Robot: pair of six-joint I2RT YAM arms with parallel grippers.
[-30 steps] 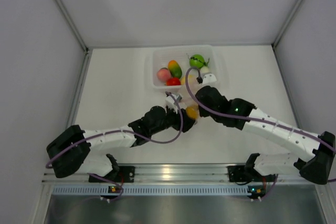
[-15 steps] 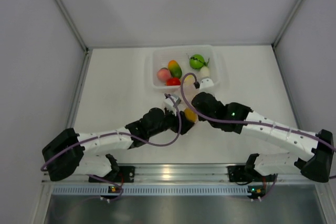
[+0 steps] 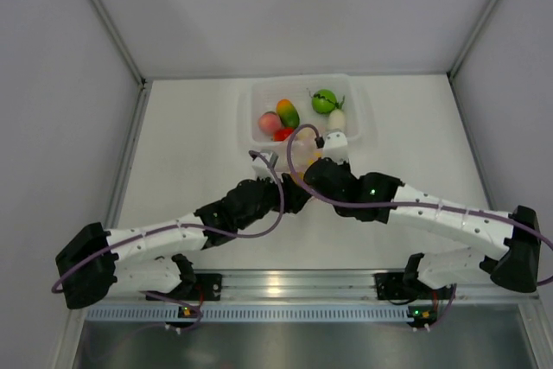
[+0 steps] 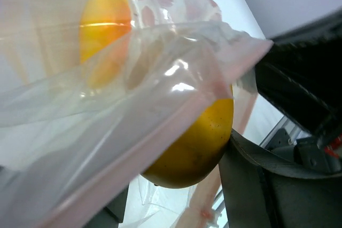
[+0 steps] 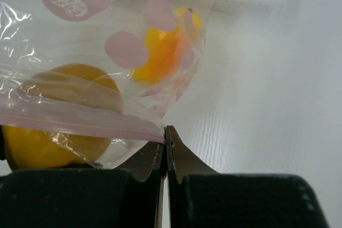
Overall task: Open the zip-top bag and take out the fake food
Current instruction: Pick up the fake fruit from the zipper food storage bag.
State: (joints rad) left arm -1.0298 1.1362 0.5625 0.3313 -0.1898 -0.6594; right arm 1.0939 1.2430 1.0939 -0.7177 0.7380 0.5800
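Surface (image 3: pixel 186 162), white, between pale walls (image 3: pixel 285 15): one clear rigid tub (image 3: pixel 359 124) with six glossy plastic fruits (image 3: pixel 325 100). Closed right hand (image 5: pixel 166 132) pinches one crinkly clear zip-top bag (image 5: pixel 96 52), two yellow fruits (image 5: pixel 160 52) inside, beside the tub; left hand (image 3: pixel 296 189) state unclear.

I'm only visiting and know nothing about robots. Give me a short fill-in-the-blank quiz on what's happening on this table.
1. The right gripper pinches the clear crinkly zip-top bag at its ____ zip strip.
2. That gripper's jaws are ____.
3. The glossy yellow-orange fake fruit sits inside the ____.
4. The round green plastic fruit lies in the clear rigid plastic ____.
Missing words: pink; shut; bag; tub.
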